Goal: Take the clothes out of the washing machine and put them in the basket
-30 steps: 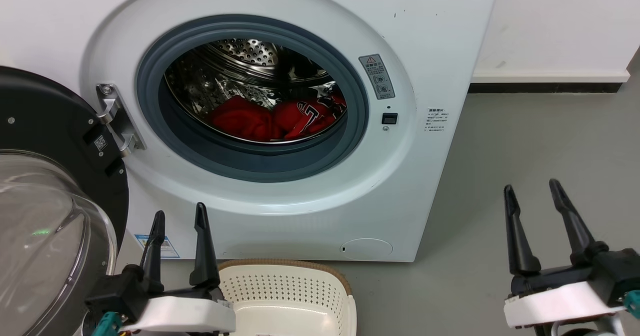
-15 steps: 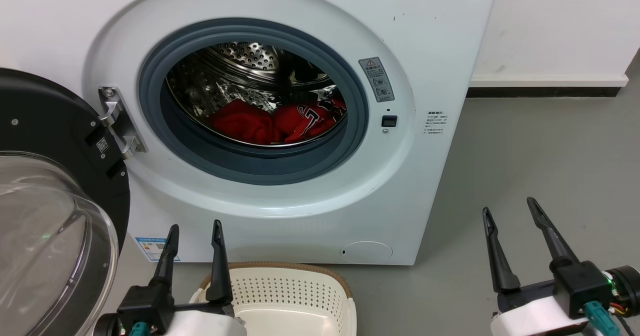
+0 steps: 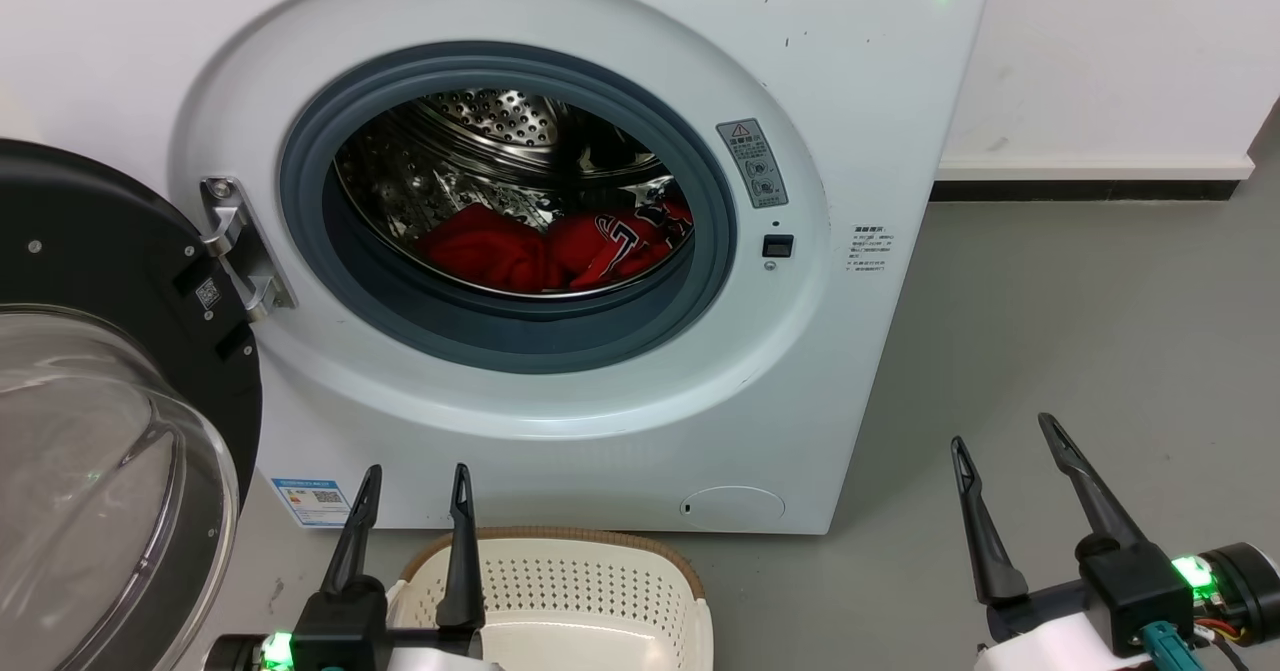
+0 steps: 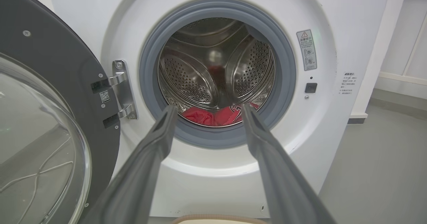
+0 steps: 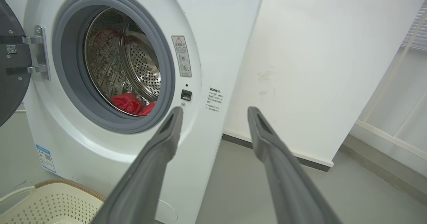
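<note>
- Drum of washing machine, frame centre: holds plain red garment left, lettered jersey right.
- Door swung open, left edge.
- Basket, bottom centre, on floor.
- Left gripper bottom left, right gripper bottom right: fingers spread, gripping nothing.

The washing machine stands across the upper middle of the frame, its door swung open at the left edge. Low in the drum a plain red garment touches a lettered red jersey on its right. The basket sits at bottom centre. The left pincer at lower left and the right pincer at lower right have their fingers apart, holding nothing.
</note>
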`<state>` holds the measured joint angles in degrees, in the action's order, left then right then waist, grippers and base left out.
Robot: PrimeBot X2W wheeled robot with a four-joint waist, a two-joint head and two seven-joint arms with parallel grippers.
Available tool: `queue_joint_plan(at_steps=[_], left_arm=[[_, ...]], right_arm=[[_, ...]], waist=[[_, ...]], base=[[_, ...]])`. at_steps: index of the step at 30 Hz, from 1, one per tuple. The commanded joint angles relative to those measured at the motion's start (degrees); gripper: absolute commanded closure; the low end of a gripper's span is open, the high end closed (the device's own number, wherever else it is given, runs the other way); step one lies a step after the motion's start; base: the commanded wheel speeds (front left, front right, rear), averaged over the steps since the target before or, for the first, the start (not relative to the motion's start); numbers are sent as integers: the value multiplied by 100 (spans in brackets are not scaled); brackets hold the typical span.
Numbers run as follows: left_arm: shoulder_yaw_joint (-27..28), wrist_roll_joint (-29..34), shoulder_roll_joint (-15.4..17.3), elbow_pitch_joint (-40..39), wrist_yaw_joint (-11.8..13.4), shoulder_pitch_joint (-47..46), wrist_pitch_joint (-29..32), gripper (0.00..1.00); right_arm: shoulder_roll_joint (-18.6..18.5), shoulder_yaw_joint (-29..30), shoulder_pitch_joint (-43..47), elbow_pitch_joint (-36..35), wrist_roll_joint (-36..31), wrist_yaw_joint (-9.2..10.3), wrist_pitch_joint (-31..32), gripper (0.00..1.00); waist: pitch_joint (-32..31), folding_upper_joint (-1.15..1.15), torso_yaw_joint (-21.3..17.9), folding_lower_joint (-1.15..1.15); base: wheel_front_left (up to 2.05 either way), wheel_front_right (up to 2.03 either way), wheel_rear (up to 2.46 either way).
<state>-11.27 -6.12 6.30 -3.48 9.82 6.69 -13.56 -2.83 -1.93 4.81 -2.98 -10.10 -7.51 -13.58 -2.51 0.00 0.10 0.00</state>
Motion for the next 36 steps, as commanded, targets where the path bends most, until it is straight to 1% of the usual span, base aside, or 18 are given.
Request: queue_joint_plan(at_steps=[1,4,9,13,17,29,33,36], left_arm=[[-12,91,-14,-9,57,58,-50,0],[100,52,-72,-6,59,115,-79,0],[228,200,-145,81,-108,211,-137,0],[312,424,-192,312,-127,224,-173,0],[334,471,-225,406,-193,195,-167,0],[410,499,-272,417,-276,179,-167,0],[428,536,-289,376,-250,179,-167,0],[433,528,-296,388,-283,209,-167,0]], right_arm=[[-9,27,56,19,-7,3,-47,0],[-8,50,106,107,121,3,-69,0],[-7,90,143,315,286,4,-133,0],[-6,90,151,458,319,3,-170,0],[-6,103,110,541,427,4,-166,0],[-6,100,64,612,475,4,-164,0],[-6,96,45,614,498,4,-164,0],[-6,82,36,615,515,4,-164,0]], waist=[[-5,0,5,0],[-19,0,14,0],[-44,0,26,0],[-58,0,27,0],[-58,0,27,0],[-68,0,18,0],[-64,0,8,0],[-55,0,-21,0]], base=[[0,0,0],[0,0,0],[0,0,0],[0,0,0],[0,0,0],[0,0,0],[0,0,0],[0,0,0]])
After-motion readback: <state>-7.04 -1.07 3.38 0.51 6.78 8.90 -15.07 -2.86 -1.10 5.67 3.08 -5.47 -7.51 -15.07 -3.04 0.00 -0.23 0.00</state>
